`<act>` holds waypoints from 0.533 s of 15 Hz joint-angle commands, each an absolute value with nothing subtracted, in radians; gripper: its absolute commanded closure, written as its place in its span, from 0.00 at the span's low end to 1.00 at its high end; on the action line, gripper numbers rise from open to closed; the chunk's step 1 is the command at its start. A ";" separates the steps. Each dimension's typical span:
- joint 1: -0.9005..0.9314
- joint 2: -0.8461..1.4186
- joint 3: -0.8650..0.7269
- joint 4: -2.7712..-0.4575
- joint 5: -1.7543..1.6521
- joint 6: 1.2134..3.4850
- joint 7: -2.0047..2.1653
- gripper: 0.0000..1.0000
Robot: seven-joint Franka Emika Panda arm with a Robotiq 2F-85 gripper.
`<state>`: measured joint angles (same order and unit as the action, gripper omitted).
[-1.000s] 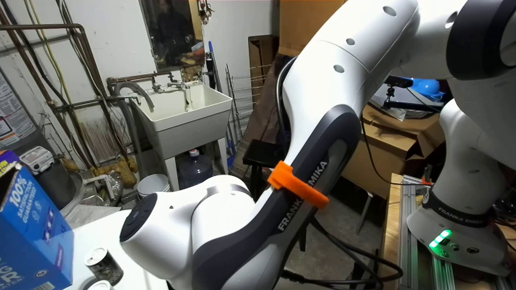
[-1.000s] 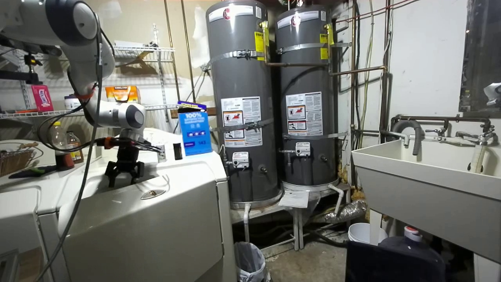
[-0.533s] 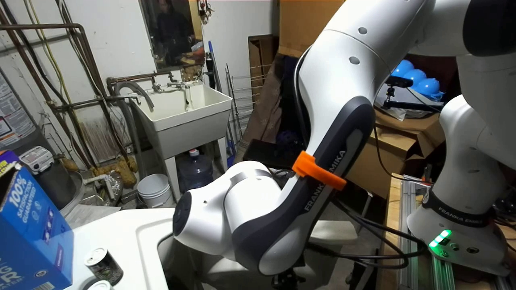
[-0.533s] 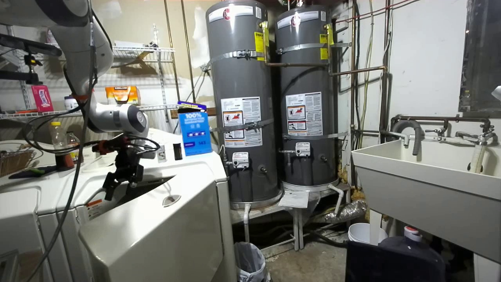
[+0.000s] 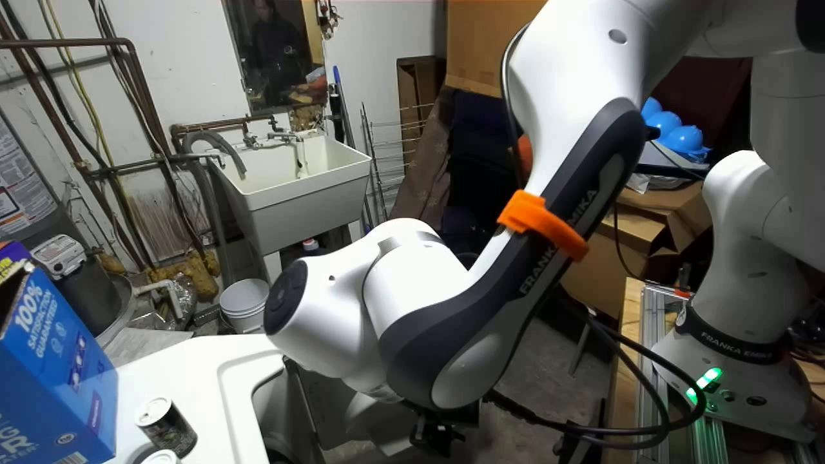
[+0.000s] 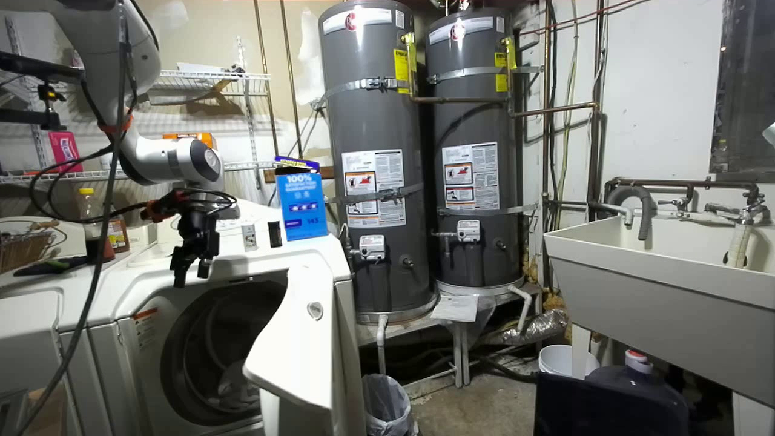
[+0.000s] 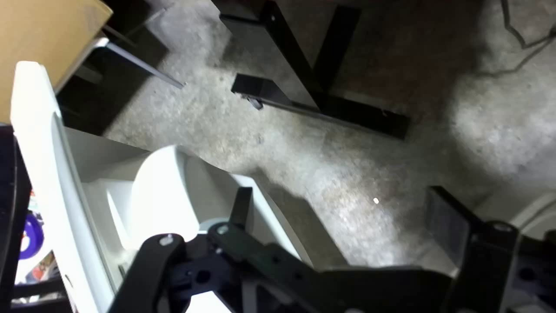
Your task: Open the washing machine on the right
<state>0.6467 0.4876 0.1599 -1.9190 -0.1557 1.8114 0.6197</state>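
Note:
The white washing machine (image 6: pixel 145 272) stands with its front door (image 6: pixel 296 363) swung wide out to the right in an exterior view. The round drum opening (image 6: pixel 218 345) is exposed. My gripper (image 6: pixel 191 275) points down in front of the machine's top front edge, above the opening and apart from the door. In the wrist view my gripper (image 7: pixel 342 195) is open, with floor and the door's edge showing behind its fingers. A white rounded part (image 7: pixel 160 195), apparently the door's inner side, lies below and left. In an exterior view the gripper (image 5: pixel 438 438) is partly hidden under the arm.
A blue box (image 6: pixel 303 209) and cans (image 6: pixel 249 237) stand on the machine's top. Another white machine (image 6: pixel 30 315) adjoins it at left. A lined bin (image 6: pixel 387 402), water heaters (image 6: pixel 375 121) and a utility sink (image 6: pixel 660 290) are to the right. A black frame (image 7: pixel 321 108) stands on the floor.
The door has swung from nearly shut, through partly open, to wide open toward the right. My gripper dipped into the gap behind the door, then came up and away from it.

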 commanded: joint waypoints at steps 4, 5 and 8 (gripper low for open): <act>0.635 0.414 0.216 -1.895 -0.161 1.891 0.624 0.00; 0.635 0.408 0.219 -1.895 -0.161 1.892 0.624 0.00; 0.616 0.403 0.203 -1.927 -0.124 1.854 0.688 0.00</act>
